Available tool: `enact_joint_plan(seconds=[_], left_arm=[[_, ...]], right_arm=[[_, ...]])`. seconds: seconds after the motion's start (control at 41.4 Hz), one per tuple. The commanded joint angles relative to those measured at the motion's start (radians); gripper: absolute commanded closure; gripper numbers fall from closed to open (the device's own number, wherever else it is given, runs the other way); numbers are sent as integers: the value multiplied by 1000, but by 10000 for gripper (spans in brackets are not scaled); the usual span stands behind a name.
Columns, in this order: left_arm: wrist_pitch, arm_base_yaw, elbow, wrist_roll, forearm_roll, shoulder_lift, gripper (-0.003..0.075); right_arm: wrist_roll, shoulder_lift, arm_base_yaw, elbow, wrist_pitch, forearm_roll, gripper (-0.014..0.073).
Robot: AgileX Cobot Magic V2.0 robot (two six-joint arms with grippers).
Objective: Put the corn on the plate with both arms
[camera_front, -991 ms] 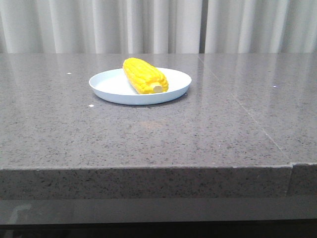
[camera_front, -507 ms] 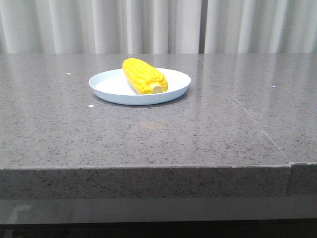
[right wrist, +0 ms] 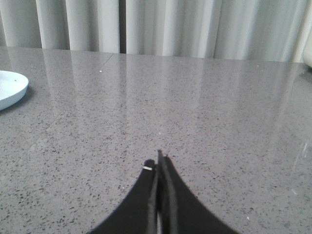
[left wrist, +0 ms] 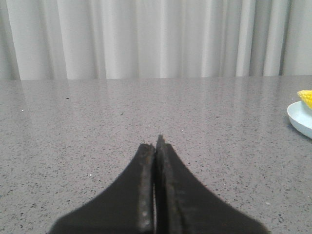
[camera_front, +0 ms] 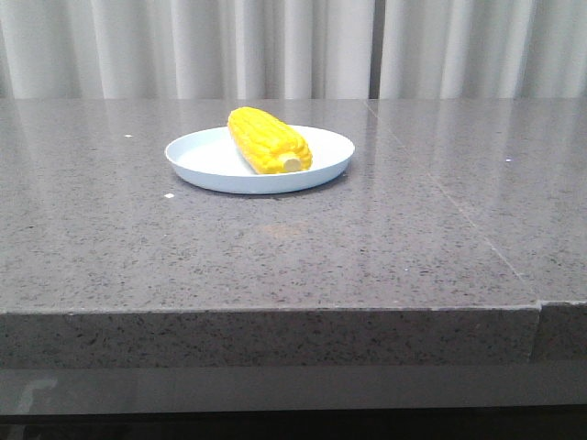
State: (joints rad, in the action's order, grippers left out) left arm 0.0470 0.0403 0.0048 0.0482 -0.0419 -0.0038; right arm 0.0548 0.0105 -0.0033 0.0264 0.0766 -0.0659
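The yellow corn lies on the pale plate at the middle of the grey table, its pale stub end toward the front. Neither gripper shows in the front view. In the left wrist view my left gripper is shut and empty above bare table; the plate's edge and the corn's tip show far off to one side. In the right wrist view my right gripper is shut and empty above bare table, with the plate's edge far off to the side.
The grey speckled table has a seam running down its right part and a front edge near the camera. White curtains hang behind it. A white object shows at the edge of the right wrist view.
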Motion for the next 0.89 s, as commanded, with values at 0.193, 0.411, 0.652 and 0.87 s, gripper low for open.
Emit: enact_joint_plan(seconds=[0.193, 0.411, 0.652, 0.87], left_arm=[[-79, 2, 3, -3, -9, -19, 741], [-79, 2, 3, -3, -9, -19, 740], [-79, 2, 3, -3, -9, -19, 741], [-79, 2, 3, -3, -9, -19, 741]], right_arm=[[-2, 12, -8, -16, -126, -4, 662], [-89, 12, -8, -16, -163, 26, 662], [-93, 12, -8, -16, -168, 26, 662], [-93, 12, -8, -16, -167, 26, 662]])
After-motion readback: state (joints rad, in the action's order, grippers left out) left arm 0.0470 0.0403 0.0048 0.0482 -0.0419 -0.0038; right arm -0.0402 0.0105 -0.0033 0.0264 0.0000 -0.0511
